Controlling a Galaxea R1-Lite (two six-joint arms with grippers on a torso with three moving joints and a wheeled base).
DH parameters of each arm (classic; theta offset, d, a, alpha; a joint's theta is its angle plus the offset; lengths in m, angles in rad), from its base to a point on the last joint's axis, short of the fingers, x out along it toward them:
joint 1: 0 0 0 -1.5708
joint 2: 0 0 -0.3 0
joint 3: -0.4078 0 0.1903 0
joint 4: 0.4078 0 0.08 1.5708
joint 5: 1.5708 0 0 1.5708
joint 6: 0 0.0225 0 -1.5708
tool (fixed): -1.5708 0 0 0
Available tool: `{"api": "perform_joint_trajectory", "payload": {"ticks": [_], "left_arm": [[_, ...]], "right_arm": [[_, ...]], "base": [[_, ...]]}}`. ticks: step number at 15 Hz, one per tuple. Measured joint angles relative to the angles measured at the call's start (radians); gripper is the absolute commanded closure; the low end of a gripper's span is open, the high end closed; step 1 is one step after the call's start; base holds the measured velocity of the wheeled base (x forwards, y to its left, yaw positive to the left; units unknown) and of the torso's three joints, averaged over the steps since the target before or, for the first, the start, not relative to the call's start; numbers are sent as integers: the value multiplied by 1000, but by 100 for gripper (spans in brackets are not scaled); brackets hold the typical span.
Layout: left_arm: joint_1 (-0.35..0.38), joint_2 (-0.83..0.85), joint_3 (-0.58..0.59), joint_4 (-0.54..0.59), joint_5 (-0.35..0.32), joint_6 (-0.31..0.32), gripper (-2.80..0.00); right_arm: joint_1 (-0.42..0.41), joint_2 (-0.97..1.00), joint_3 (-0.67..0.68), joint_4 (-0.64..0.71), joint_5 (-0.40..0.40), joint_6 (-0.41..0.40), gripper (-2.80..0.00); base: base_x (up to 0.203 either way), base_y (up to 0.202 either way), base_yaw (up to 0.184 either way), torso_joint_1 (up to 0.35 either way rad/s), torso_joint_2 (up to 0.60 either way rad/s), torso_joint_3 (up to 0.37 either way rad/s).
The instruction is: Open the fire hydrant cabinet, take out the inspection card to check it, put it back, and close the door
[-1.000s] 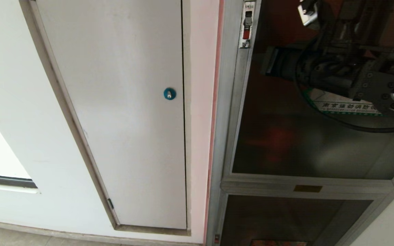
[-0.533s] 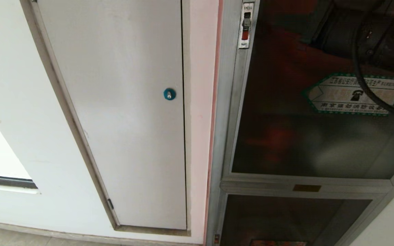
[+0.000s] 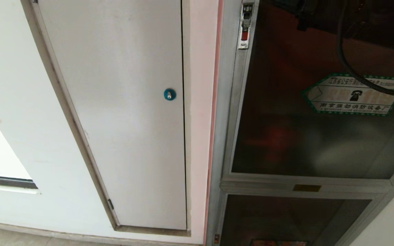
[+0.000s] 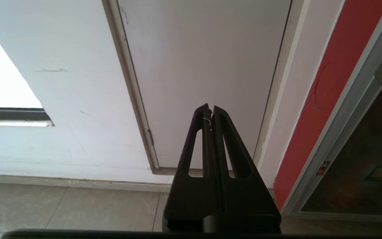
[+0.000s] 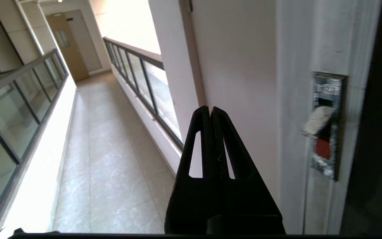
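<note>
Both of my pincers are pressed together, holding nothing. My right pincer (image 5: pixel 210 109) is up near the latch (image 5: pixel 325 124) on the silver frame of the cabinet (image 3: pixel 233 102), apart from it. My left pincer (image 4: pixel 210 108) hangs low before the white panel (image 4: pixel 204 66). The glass door (image 3: pixel 320 136) with its telephone sticker (image 3: pixel 354 94) is closed, and I cannot see the card.

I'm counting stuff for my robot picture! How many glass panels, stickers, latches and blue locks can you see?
Glass panels: 2, the door and a lower panel
Stickers: 2
Latches: 2
Blue locks: 1
Total: 7
</note>
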Motion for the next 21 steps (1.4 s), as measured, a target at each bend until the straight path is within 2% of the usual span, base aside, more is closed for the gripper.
{"api": "perform_joint_trajectory", "payload": {"ticks": [4,12,15,18,21], "left_arm": [[0,0,0,0,0,0,0],[0,0,0,0,0,0,0],[0,0,0,0,0,0,0],[0,0,0,0,0,0,0],[0,0,0,0,0,0,0]], "right_arm": [[-45,118,-73,-6,26,6,0],[-103,196,-81,-11,42,7,0],[-105,179,-44,-16,56,0,0],[-104,126,49,-101,132,-2,0],[-102,90,66,-130,158,-1,0]], "base": [[0,0,0,0,0,0],[0,0,0,0,0,0],[0,0,0,0,0,0],[0,0,0,0,0,0],[0,0,0,0,0,0]]}}
